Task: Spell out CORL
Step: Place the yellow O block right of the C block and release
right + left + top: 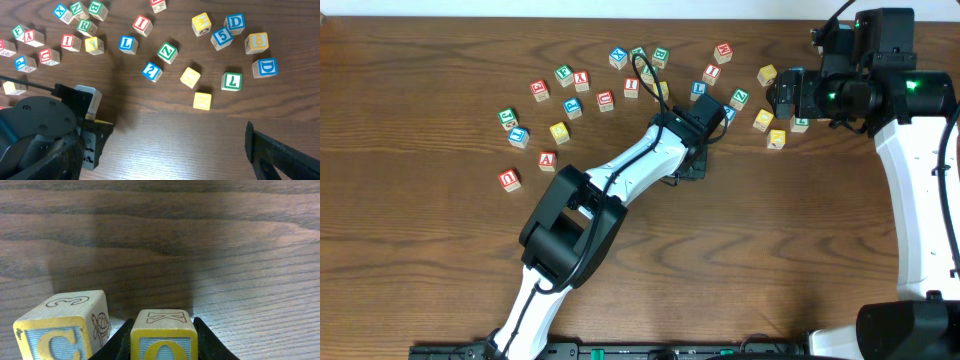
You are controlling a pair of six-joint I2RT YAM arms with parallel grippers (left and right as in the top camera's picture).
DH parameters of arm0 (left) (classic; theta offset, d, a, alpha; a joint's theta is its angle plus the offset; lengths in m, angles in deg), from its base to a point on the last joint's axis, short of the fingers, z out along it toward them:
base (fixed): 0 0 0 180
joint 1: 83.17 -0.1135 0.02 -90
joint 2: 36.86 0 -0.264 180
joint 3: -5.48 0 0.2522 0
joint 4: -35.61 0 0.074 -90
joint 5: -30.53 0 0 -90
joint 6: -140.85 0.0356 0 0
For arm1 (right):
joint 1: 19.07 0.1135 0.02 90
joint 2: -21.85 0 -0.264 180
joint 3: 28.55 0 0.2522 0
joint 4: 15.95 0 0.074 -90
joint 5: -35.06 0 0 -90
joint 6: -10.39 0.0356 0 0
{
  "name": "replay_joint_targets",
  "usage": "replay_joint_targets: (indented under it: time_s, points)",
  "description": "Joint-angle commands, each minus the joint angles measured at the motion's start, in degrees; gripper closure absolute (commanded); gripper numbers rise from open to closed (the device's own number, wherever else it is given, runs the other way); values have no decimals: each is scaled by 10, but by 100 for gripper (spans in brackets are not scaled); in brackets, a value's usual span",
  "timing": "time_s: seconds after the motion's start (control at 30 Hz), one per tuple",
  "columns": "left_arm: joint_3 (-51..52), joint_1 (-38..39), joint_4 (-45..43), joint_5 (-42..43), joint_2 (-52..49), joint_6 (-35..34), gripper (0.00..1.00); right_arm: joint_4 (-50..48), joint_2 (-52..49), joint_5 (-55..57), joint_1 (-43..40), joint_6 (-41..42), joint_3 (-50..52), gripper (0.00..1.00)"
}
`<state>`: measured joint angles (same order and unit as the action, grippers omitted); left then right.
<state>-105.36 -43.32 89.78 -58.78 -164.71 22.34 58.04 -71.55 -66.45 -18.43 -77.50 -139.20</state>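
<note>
Your left fingers [209, 342] are clamped on the O cube [164, 332], with one dark finger against each side of it. The cube sits on the tabletop [225, 255], its yellow O on a pale blue panel facing the wrist camera. The outline on its top face looks like a K, though the view is too shallow to be sure. Just to its left stands the C cube [60, 330], upright, with a yellow C on the near face, a 3 on top and a small turtle drawn on the side that faces the O cube. A narrow gap shows between the two near their tops; lower down, the finger hides whether they touch. From overhead, your left arm [620, 170] stretches diagonally to the middle of the tabletop, and its wrist covers both cubes.

Your right fingers [280, 155] stand wide apart with nothing between them, hovering over the far right part of the tabletop beside a scatter of cubes. In the right wrist view the R cube [84, 26], a green letter on white, lies in the cluster at upper left, close against its neighbours. The L cube [127, 44], a blue letter on white, lies flat on the tabletop between a yellow-faced cube [93, 45] and a green-lettered cube [167, 51], apart from both.
</note>
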Motion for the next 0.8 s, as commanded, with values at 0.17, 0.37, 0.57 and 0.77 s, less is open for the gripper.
replay_joint_targets:
  time_s: [0.17,0.37,0.57,0.77]
  points:
    - [5,-6,7,-44,-8,-3,73,3,-5,5,-2,2,4,1]
    - [9,-18,6,-49,-8,-3,73,3,-5,6,-2,2,4,1]
    - [24,-36,-11,-48,-8,-3,73,3,-5,6,-2,2,3,1]
    - [25,-37,-17,-48,-8,-3,73,3,-5,7,-2,2,4,1]
